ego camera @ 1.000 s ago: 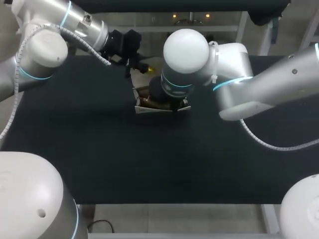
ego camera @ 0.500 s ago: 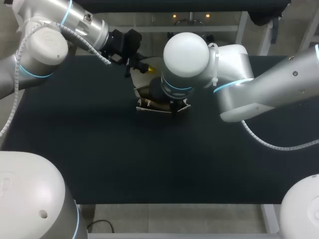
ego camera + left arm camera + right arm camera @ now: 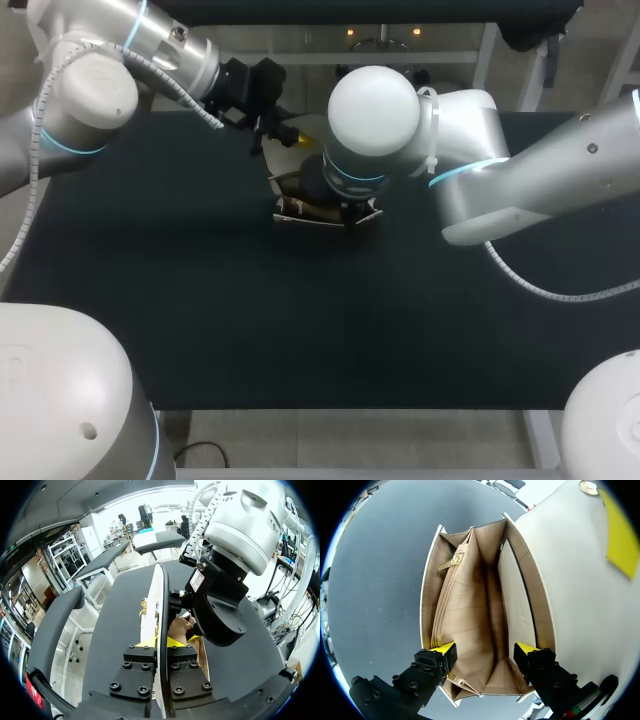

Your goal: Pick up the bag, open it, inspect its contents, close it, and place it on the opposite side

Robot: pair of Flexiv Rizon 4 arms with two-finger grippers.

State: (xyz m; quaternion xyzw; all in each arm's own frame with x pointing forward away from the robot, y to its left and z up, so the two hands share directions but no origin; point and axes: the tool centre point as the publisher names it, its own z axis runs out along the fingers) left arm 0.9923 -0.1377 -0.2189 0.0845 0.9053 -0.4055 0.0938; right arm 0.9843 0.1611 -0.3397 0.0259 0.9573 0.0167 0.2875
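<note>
A small white bag (image 3: 300, 208) with a tan lining stands open at the table's far middle. My left gripper (image 3: 287, 133) is shut on its raised white flap (image 3: 159, 595), which runs edge-on between the yellow tips of the left gripper (image 3: 161, 642). My right arm's wrist (image 3: 345, 175) hangs straight over the bag and hides its own fingers in the head view. In the right wrist view the right gripper (image 3: 485, 649) is open above the bag's mouth (image 3: 470, 605), one tip near each side wall. Inside I see a zipped pocket (image 3: 445, 595) and a divider. A left fingertip (image 3: 620, 535) lies on the flap (image 3: 570, 555).
The black table (image 3: 150, 280) carries nothing but the bag. Both arms crowd the far middle, the left forearm (image 3: 130, 60) coming in from the far left corner and the right forearm (image 3: 540, 180) from the right.
The right wrist has stayed in place over the bag, and its gripper has opened wider. The left gripper has kept the flap in the same place.
</note>
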